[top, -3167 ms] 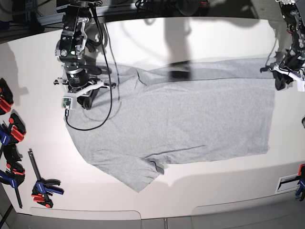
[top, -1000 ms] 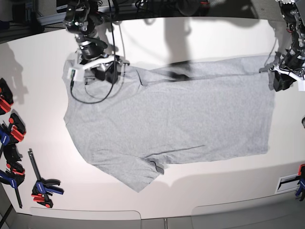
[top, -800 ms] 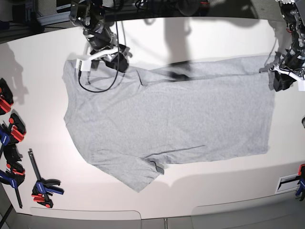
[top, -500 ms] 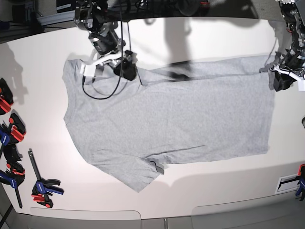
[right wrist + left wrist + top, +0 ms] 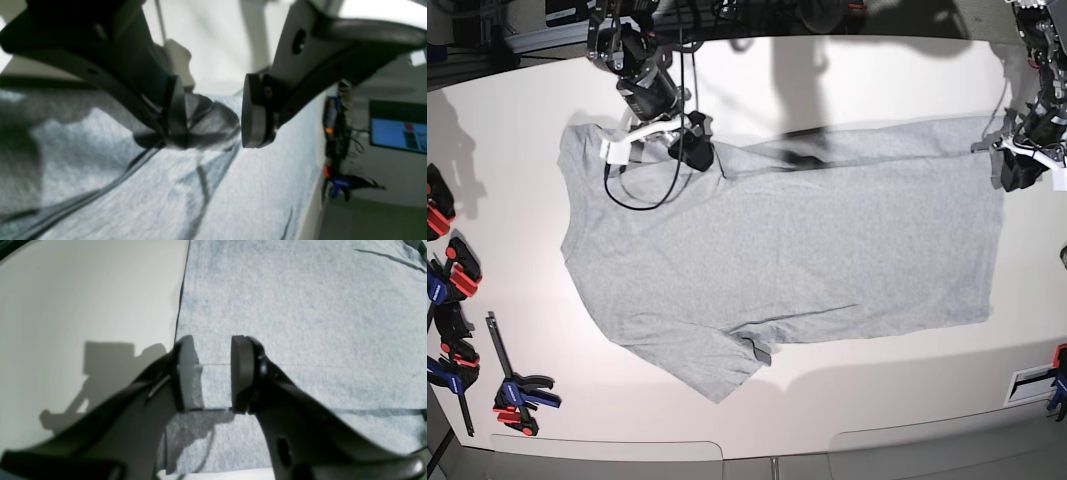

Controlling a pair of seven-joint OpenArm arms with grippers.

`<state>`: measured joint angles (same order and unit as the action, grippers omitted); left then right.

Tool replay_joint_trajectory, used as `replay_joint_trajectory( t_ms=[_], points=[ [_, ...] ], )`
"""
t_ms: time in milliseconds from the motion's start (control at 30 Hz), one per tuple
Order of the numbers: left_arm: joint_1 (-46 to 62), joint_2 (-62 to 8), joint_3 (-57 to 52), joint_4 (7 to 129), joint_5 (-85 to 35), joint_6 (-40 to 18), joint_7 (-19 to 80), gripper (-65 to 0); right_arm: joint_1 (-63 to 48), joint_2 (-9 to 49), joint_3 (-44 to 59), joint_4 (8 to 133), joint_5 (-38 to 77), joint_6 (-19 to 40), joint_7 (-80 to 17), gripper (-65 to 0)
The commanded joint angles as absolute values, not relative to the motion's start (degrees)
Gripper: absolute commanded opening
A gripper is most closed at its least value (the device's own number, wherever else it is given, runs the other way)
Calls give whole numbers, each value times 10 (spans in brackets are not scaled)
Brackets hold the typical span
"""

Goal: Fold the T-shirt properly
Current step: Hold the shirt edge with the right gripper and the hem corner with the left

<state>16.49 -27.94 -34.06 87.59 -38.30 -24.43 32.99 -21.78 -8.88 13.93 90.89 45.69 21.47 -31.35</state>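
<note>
We see the grey T-shirt (image 5: 787, 240) spread flat on the white table (image 5: 877, 80), plain side up. Our left gripper (image 5: 208, 373) sits at the hem corner, jaws parted over the edge of the fabric. Our right gripper (image 5: 210, 110) hovers near the collar, jaws parted around a raised bunch of cloth.

**Grey T-shirt spread flat, partly folded along its far edge**

The T-shirt (image 5: 777, 240) is light heather-grey with its plain side up, lying spread across the white table (image 5: 827, 80). Its far long edge is turned over into a narrow folded band. One short sleeve juts toward the table's near edge, its cuff corner flipped. The hem lies toward the table's right end, straight and flat.
</note>
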Motion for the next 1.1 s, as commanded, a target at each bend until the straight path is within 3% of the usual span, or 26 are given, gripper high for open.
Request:
replay_joint_trajectory(
  t_ms=[0, 833, 1067],
  points=[
    [162, -291, -344, 885, -390, -246, 316, -477, -214, -90, 138, 915, 468, 223, -310, -391],
    [162, -291, -344, 885, -390, -246, 321, -477, -204, -90, 139, 948, 469, 225, -306, -392],
    [163, -291, -344, 885, -390, -246, 330, -477, -246, -90, 169, 981, 486, 225, -322, -392]
  ],
)
